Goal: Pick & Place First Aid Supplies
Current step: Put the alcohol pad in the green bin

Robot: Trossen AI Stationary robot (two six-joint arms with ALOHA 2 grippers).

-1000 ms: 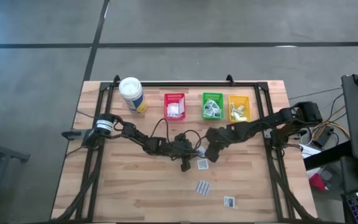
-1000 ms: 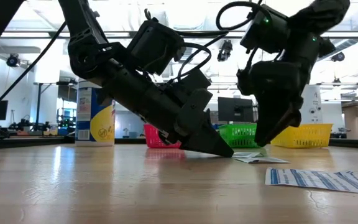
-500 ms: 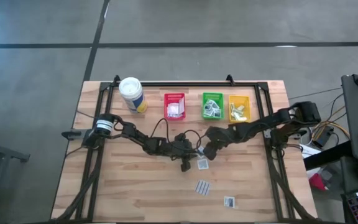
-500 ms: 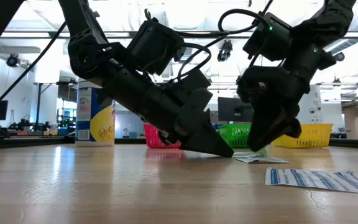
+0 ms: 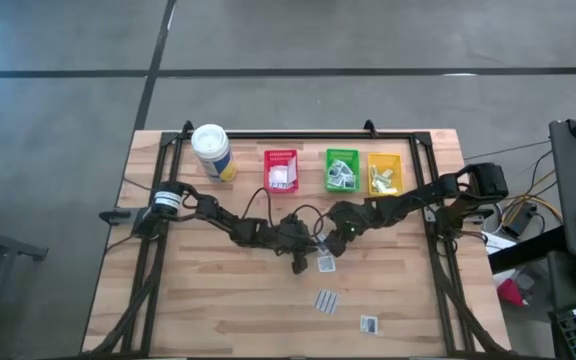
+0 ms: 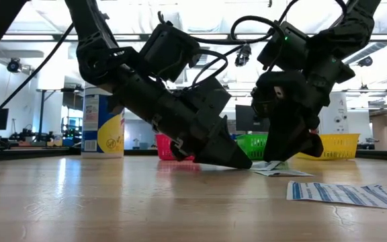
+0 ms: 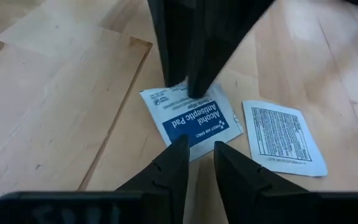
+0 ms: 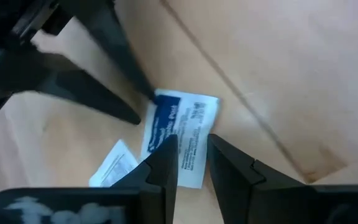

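Both claws meet mid-counter [image 5: 198, 300] over one alcohol pad packet [image 7: 191, 118]; left claw [image 7: 196, 155] narrowly apart, tips on its edge. Right claw [image 8: 191, 152] narrowly apart above the packet; a second packet [image 7: 283, 138] lies just beside.

Bright overhead room lights flood the low view, glaring off the wooden table [image 6: 113, 195] and silhouetting both arms. The right wrist view is motion-blurred; the overhead view is evenly lit, shadows soft.
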